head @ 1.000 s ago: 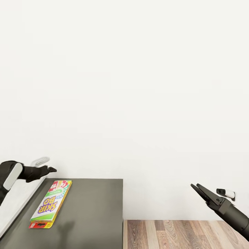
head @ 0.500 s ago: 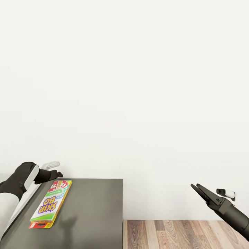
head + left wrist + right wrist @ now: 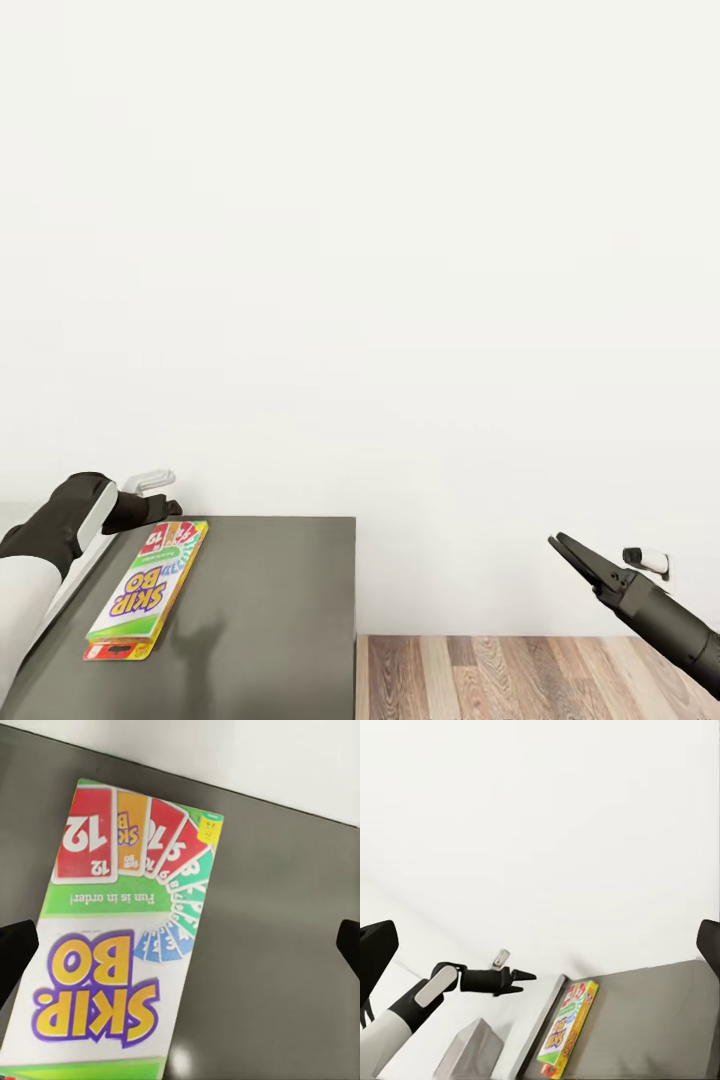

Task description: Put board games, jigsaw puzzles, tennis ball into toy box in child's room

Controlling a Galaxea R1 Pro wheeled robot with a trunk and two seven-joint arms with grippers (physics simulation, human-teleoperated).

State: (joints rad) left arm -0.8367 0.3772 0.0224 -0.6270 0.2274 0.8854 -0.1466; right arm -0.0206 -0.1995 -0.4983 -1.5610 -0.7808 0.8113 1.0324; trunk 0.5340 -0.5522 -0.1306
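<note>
Even, bright, diffuse light leaves the plain white wall (image 3: 400, 250) almost washed out and without texture in the head view. The glossy dark grey desk top (image 3: 260, 620) carries a soft blurred shadow below the left arm and, in the left wrist view, a small pale glare spot beside the white-and-yellow SKIP BO game box (image 3: 112, 952). Renders are sharp, though the box's print looks slightly soft up close.
</note>
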